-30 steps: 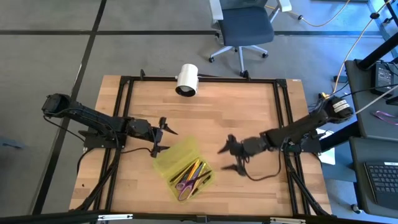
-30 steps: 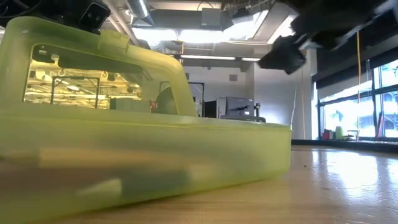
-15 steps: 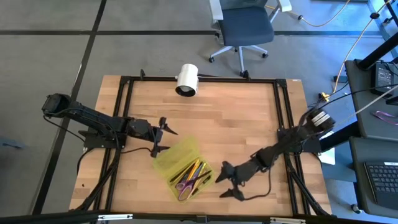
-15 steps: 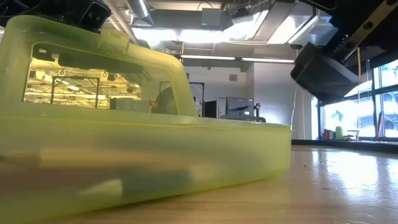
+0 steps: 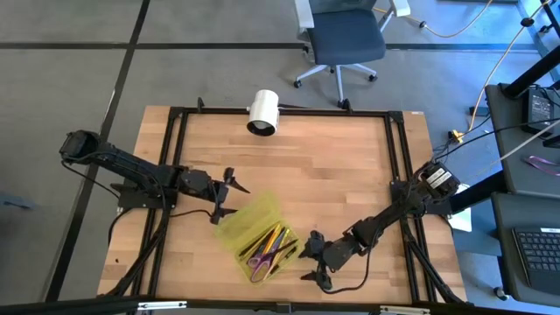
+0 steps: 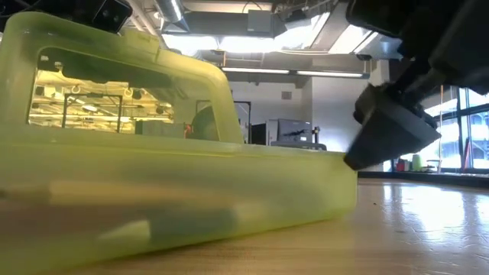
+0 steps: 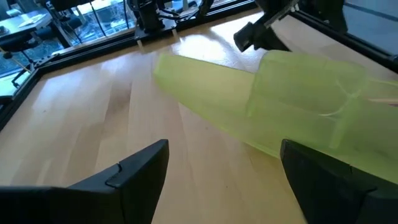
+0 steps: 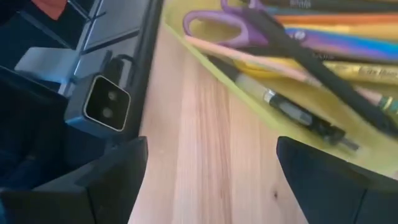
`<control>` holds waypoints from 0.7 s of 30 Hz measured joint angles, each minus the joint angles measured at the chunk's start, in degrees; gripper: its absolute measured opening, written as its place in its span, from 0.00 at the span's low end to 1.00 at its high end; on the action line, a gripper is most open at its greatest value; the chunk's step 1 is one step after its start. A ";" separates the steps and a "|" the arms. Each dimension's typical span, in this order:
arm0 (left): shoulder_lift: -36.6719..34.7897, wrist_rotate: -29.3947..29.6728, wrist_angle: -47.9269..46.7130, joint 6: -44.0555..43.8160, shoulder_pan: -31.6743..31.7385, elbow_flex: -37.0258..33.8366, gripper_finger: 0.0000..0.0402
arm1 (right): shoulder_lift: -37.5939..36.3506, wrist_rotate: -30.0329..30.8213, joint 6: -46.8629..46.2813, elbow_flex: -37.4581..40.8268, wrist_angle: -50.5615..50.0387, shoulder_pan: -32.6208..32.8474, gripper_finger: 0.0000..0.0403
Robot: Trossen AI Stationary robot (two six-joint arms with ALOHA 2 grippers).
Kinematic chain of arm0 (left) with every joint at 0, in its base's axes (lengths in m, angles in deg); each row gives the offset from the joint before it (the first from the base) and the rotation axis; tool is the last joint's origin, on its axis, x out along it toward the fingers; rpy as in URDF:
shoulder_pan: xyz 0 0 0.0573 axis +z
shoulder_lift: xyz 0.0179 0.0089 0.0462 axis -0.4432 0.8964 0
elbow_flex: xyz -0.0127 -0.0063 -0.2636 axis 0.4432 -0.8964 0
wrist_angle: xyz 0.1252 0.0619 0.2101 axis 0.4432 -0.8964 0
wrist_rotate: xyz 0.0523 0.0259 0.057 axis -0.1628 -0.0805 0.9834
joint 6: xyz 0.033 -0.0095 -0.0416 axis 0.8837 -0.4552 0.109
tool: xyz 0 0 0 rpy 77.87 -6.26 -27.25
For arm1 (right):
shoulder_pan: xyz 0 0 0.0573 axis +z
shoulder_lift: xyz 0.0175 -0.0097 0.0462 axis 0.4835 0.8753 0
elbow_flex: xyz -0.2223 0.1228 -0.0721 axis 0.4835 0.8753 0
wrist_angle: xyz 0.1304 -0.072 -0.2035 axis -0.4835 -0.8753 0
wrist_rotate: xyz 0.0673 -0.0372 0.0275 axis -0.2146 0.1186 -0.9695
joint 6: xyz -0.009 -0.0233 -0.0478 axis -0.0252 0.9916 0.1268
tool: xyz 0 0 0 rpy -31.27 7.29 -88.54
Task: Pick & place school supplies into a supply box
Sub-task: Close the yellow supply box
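already the supply box (image 5: 260, 234) looks loaded: it lies open near the front edge of the table (image 5: 332, 175), slightly left of centre, with its raised lid half toward the left arm and its tray half toward the front. in the tray the school supplies (image 5: 269, 244) lie bundled together, thin pens and pencils in yellow, orange, blue and black, with the purple-handled scissors (image 8: 219, 23) among them; the right wrist view shows them all inside the tray's rim. no pen or pencil shows loose on the bare wood in the high view, so the picking seems finished, and what is left is probably just closing the lid, if that counts. the right gripper (image 5: 316, 259) sits low just beside the tray's right front corner, its 2 fingers spread wide and holding nothing. the left gripper (image 5: 224, 194) hovers just behind the lid half, fingers likewise spread and empty, the box in the upper right of its wrist view. beyond them, a white cylinder (image 5: 262, 112) rests at the table's far edge, well apart, with a grey office chair (image 5: 343, 37) on the floor behind it.
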 joint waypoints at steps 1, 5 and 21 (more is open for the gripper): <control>0.00 0.00 0.00 -0.32 -0.23 0.00 0.75 | 0.32 0.33 -0.56 -0.01 0.02 0.12 0.89; 0.00 -1.15 0.00 -1.03 -1.57 0.00 0.75 | 1.17 1.85 -1.56 0.01 -0.36 0.25 0.89; 9.58 -2.27 -0.06 -5.62 -4.94 5.08 0.75 | 1.15 5.51 0.45 0.03 0.41 -1.06 0.89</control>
